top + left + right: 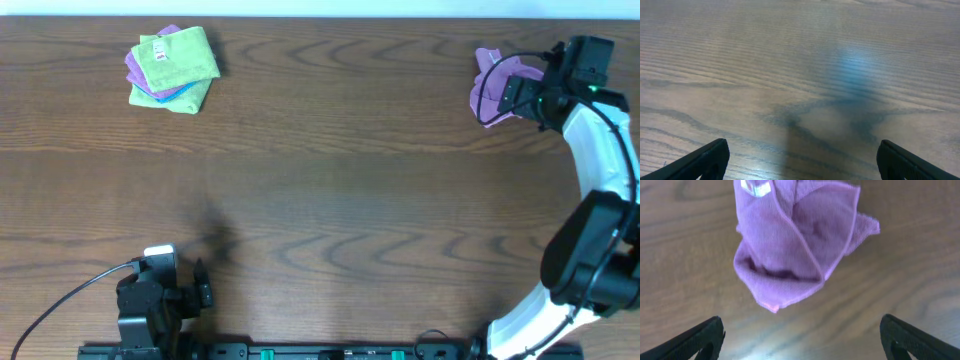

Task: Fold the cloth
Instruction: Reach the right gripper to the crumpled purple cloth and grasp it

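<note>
On the table (330,200), the cloth (795,245) lies crumpled just ahead of the right claw (800,340), which gapes wide, empty, and hides part of it from overhead. The left claw (800,162) gapes too, a folded pile (172,68) far ahead. The cloth's tag (755,186) is cut off.

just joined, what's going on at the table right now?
The right gripper hovers open over the lilac microfibre cloth at the far right of the table and does not grip it. The cloth lies bunched up with its white tag showing, so folding has not started. The left gripper sits open at the near left over bare wood, touching nothing. A stack of folded cloths, lime-green on top, lies at the far left.
</note>
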You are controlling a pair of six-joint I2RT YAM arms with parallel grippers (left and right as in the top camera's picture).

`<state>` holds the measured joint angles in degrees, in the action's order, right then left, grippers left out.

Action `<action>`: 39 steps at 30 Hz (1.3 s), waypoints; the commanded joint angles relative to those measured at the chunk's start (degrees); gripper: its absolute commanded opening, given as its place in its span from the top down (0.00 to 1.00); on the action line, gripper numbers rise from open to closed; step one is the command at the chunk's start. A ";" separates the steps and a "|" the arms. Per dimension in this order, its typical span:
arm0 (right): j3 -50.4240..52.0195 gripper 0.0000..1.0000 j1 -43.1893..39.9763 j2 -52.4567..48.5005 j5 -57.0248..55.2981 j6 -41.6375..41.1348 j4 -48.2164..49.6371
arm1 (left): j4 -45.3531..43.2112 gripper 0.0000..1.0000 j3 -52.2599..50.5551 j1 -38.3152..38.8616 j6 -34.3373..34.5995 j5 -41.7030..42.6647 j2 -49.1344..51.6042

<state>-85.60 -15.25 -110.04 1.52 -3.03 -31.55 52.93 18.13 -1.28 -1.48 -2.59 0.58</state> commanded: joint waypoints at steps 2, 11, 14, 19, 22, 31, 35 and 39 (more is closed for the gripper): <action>-1.44 0.01 -0.44 -1.44 0.63 -0.74 2.19 | 1.49 0.05 -2.03 0.24 0.22 -0.63 -0.37; -1.42 0.01 -1.05 -7.10 1.55 -3.50 11.17 | 1.49 0.05 -2.03 0.24 0.22 -0.63 -0.37; -1.42 0.03 -1.42 -9.22 1.77 -5.18 12.63 | 1.49 0.05 -2.03 0.24 0.22 -0.63 -0.37; -1.42 0.06 -1.95 -12.72 3.30 -7.69 14.84 | 1.49 0.05 -2.03 0.24 0.22 -0.63 -0.37; -1.42 0.14 -2.21 -14.05 4.79 -9.20 15.45 | 1.49 0.04 -2.03 0.24 0.22 -0.61 -0.37; -1.42 0.48 -2.36 -16.31 8.61 -10.21 16.20 | 1.49 0.05 -2.03 0.24 0.22 -0.63 -0.37; -1.55 0.97 -2.36 -15.72 8.61 -10.19 16.87 | 1.49 0.05 -2.03 0.24 0.22 -0.63 -0.37; -1.57 0.99 -2.27 -11.76 10.47 -7.72 15.89 | 1.49 0.04 -2.03 0.24 0.22 -0.63 -0.37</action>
<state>-86.19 -17.15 -125.29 9.91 -12.58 -15.18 52.93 18.13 -1.28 -1.48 -2.59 0.58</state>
